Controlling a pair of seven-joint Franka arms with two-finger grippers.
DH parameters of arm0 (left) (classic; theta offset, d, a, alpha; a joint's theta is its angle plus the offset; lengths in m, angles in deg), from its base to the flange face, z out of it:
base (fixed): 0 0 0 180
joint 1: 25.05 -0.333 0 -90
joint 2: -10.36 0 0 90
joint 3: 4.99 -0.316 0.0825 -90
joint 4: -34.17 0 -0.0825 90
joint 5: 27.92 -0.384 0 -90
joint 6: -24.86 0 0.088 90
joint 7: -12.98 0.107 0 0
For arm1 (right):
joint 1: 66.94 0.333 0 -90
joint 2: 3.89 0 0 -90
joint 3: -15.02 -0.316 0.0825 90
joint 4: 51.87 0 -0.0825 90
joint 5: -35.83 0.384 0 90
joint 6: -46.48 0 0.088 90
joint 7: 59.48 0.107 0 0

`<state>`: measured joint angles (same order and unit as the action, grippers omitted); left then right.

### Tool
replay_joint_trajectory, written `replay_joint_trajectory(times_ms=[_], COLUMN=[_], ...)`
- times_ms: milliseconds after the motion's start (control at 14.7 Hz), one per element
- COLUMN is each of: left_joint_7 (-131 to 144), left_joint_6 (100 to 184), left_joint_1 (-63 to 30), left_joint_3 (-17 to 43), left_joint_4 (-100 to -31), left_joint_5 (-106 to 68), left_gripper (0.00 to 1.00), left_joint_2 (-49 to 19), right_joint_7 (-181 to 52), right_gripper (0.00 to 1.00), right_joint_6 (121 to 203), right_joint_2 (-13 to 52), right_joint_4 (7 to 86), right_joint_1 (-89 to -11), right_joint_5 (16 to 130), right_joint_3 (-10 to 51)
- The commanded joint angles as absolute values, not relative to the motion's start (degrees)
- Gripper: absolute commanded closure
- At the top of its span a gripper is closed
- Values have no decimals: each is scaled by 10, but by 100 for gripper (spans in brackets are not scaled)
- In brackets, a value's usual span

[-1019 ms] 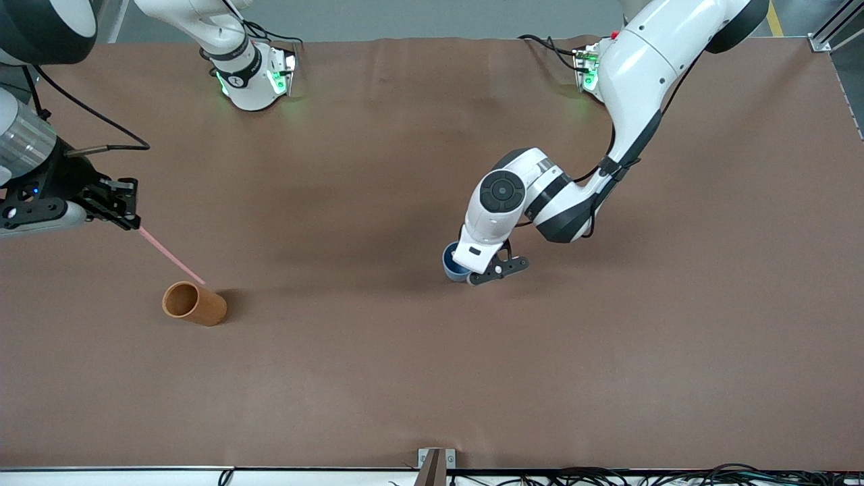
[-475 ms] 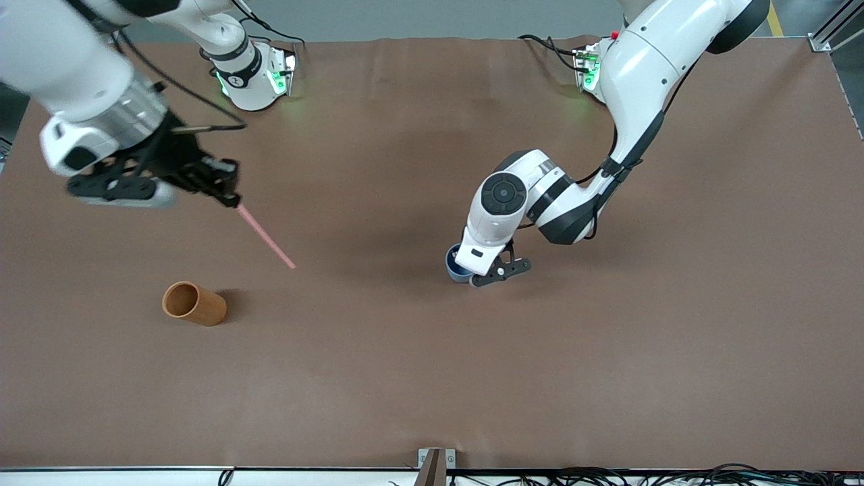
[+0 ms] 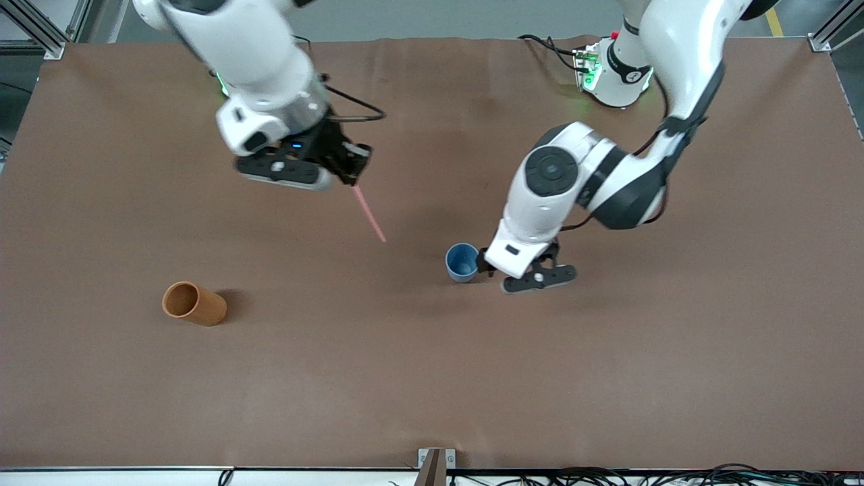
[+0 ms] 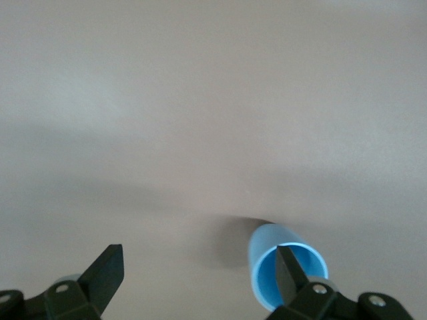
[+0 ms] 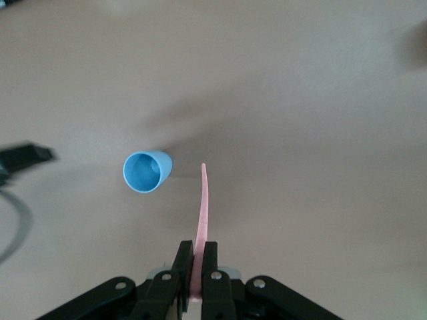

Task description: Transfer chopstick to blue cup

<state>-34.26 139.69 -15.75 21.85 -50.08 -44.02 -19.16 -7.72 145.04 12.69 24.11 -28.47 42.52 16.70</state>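
Note:
The pale pink chopstick [image 3: 370,214] is held at one end by my right gripper [image 3: 354,179], shut on it in the air over the middle of the table. It slants down toward the blue cup [image 3: 462,262], which stands upright on the table. In the right wrist view the chopstick [image 5: 203,213] runs out from the gripper [image 5: 198,257], its tip beside the blue cup [image 5: 147,171]. My left gripper [image 3: 520,270] is open and empty, raised beside the cup toward the left arm's end. In the left wrist view [image 4: 200,273] one finger overlaps the blue cup [image 4: 265,257].
An orange-brown cup [image 3: 194,304] stands upright toward the right arm's end, nearer the front camera. A brown mat [image 3: 432,378] covers the table. The left gripper's black finger [image 5: 23,157] shows at the edge of the right wrist view.
My right arm has carried the chopstick from the right arm's end to the middle, near the blue cup. My left gripper has moved off the blue cup, which now shows fully.

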Motion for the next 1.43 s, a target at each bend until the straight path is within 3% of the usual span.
replay_joint_trajectory(times_ms=[0, 340, 883, 1358], left_joint_7=[-202, 27, 134, 126], left_joint_6=[1360, 1273, 1138, 1127], left_joint_1=[-154, -149, -176, -186], left_joint_3=[143, 33, 0, -5], left_joint_4=[-491, -492, -494, -495], left_joint_5=[-358, -301, -295, -260], left_gripper=[0, 0, 0, 0], left_joint_2=[-129, -45, 85, 92], right_joint_7=[-17, -3, 17, 5], right_gripper=[99, 99, 98, 85], right_joint_6=[1456, 1537, 1559, 1595], right_joint_2=[205, 262, 301, 321], right_joint_4=[160, 148, 155, 169], right_joint_1=[-234, -187, -154, -148], right_joint_5=[393, 382, 335, 286], right_joint_3=[175, 177, 176, 175])
